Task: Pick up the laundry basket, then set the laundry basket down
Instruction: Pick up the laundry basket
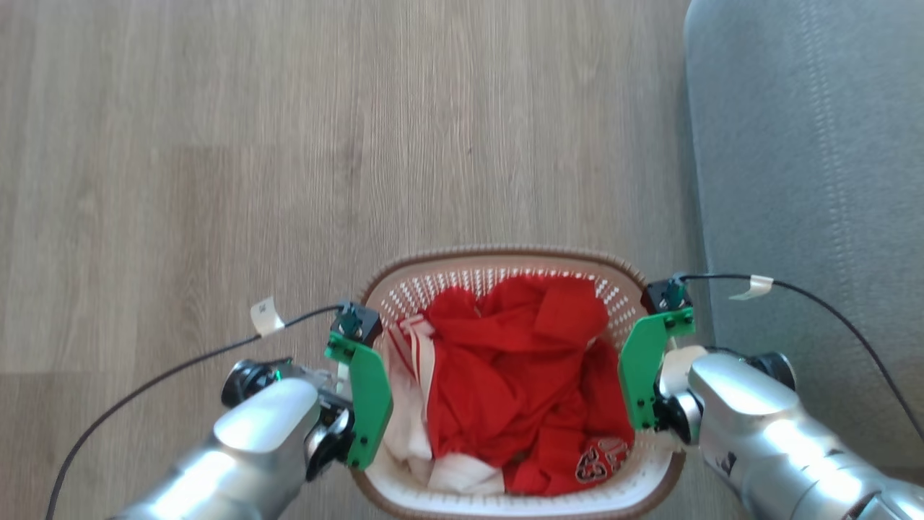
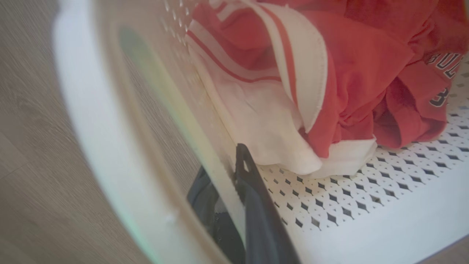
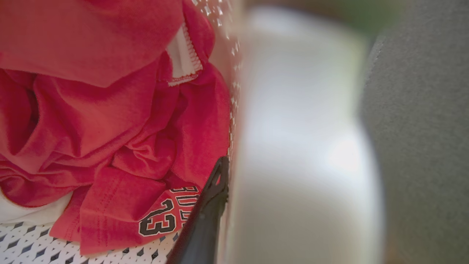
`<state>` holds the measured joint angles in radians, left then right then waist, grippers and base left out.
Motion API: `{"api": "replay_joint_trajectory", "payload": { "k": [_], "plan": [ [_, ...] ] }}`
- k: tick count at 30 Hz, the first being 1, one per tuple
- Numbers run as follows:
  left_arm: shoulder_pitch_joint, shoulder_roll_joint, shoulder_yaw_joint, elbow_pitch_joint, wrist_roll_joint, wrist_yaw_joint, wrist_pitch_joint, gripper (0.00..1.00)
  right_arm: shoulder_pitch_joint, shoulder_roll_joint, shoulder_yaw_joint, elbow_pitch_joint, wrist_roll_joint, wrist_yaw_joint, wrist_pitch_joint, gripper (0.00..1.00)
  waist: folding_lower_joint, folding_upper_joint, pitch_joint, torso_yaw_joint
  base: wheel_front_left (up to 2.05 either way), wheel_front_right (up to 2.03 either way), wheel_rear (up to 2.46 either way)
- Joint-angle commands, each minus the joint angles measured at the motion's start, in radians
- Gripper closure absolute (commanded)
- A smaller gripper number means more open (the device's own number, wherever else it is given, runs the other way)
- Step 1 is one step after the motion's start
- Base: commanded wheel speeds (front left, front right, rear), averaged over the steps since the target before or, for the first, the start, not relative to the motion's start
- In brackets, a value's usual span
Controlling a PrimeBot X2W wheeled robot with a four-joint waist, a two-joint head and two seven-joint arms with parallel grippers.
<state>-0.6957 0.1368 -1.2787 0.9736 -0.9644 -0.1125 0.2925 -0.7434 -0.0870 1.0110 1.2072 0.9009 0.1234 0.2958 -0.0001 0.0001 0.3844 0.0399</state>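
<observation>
In the head view the laundry basket lies low in the middle above the wooden floor, beside a grey upholstered surface. Its near rim is cut off, and I cannot tell if it touches the floor. Green plates hide the fingers of the left tool and the right tool at its two sides. In the left wrist view this tool grips the basket wall narrowly: one dark finger is inside and the other is dim behind the wall. In the right wrist view one finger lies along the inner wall beside the red clothes. The blurred white rim hides the other finger, so I cannot tell if this tool grips.
</observation>
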Motion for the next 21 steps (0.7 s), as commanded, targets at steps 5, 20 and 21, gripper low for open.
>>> {"api": "replay_joint_trajectory", "payload": {
  "k": [5,20,21],
  "plan": [
    [0.008,0.054,-0.001,-0.141,0.032,-0.018,0.047,1.00,0.058,0.016,0.080,-0.058,0.005,0.007,0.034,1.00,0.0001,-0.0001,-0.082,-0.001,0.00,0.00,0.00],
    [0.105,0.168,-0.002,-0.332,0.002,-0.018,0.121,1.00,0.086,0.009,0.161,-0.119,0.059,0.007,0.052,1.00,0.0001,-0.0001,-0.214,0.003,0.00,0.00,0.00],
    [0.111,0.177,-0.002,-0.344,0.002,-0.018,0.128,1.00,0.090,0.010,0.165,-0.123,0.063,0.007,0.050,1.00,0.0001,-0.0001,-0.219,0.003,0.00,0.00,0.00]
  ]
}}
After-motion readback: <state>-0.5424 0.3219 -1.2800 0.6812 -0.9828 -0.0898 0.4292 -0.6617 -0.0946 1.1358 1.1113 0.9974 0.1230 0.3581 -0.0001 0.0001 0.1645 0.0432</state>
